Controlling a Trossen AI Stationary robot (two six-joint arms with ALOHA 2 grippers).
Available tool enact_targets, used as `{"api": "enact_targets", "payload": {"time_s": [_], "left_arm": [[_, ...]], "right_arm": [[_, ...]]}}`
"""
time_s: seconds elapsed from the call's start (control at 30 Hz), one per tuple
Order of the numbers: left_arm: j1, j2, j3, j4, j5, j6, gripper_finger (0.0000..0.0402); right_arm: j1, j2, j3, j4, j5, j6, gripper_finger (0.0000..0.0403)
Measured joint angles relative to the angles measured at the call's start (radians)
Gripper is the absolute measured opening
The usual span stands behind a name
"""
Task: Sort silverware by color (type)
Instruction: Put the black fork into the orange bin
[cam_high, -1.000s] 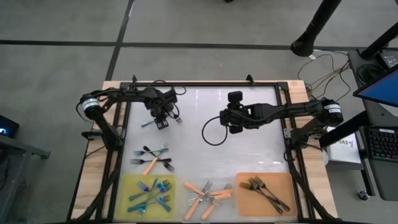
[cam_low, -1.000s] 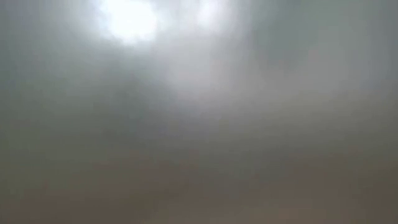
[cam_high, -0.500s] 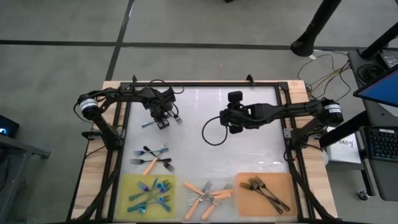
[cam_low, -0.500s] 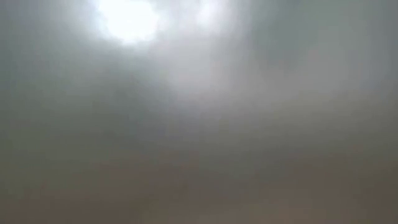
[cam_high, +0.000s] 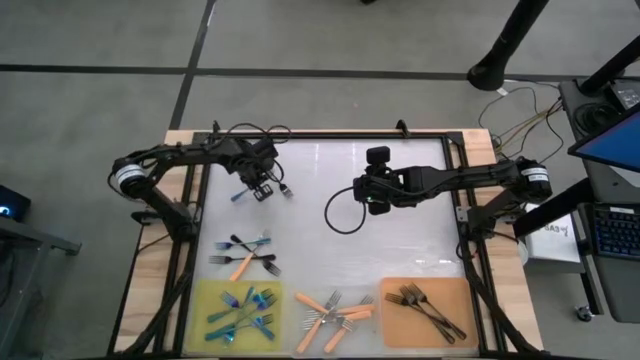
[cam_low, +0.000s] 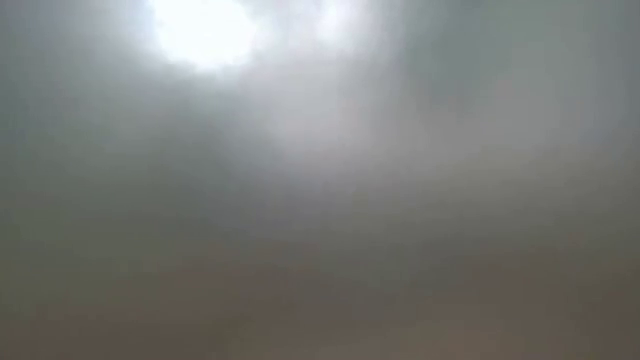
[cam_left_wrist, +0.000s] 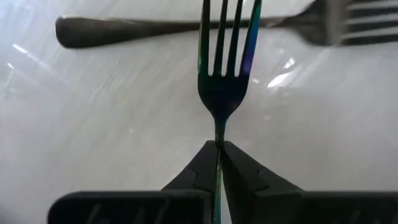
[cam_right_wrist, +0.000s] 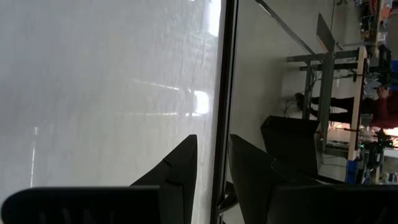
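Note:
An iridescent blue-teal fork (cam_left_wrist: 224, 93) sits in my left gripper (cam_left_wrist: 219, 144), which is shut on it and points down at the table's far left (cam_high: 262, 188). One end of the fork (cam_high: 240, 196) sticks out beside the gripper. A dark fork (cam_left_wrist: 161, 28) lies flat on the white table just beyond the tines. My right gripper (cam_high: 366, 200) hangs over the table's middle, its fingers (cam_right_wrist: 180, 162) a little apart with nothing between them. The low view shows only a blur. My left gripper pinches the blue-teal fork at its thin neck (cam_left_wrist: 219, 134), just below the tines, between its two fingertips. The fingers come from above and point down, lying across the fork. The fork lies about level under them. I cannot tell whether it is clear of the table.
A mixed heap of forks (cam_high: 245, 255) lies at the left. Along the near edge are a yellow mat (cam_high: 205, 295) with blue forks, loose orange-handled forks (cam_high: 335, 310), and an orange mat (cam_high: 395, 325) with dark forks. A black cable (cam_high: 338, 222) loops by the right gripper.
My left gripper has shut on the blue-teal fork and shifted slightly toward the table's far edge, rolling a little. The fork has moved with it. The right arm has kept still.

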Motion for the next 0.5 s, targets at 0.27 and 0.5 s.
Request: {"api": "enact_targets", "payload": {"time_s": [0.27,0.5], "left_arm": [[-0.044,-0.147,0.002,-0.005,0.069,-0.106,0.0],[-0.228,-0.252,0.002,0.106,0.219,-0.211,0.0]], "right_arm": [[0.0,0.0,0.0,0.0,0.0,0.0,0.0082],[0.0,0.0,0.0,0.0,0.0,0.0,0.0082]]}}
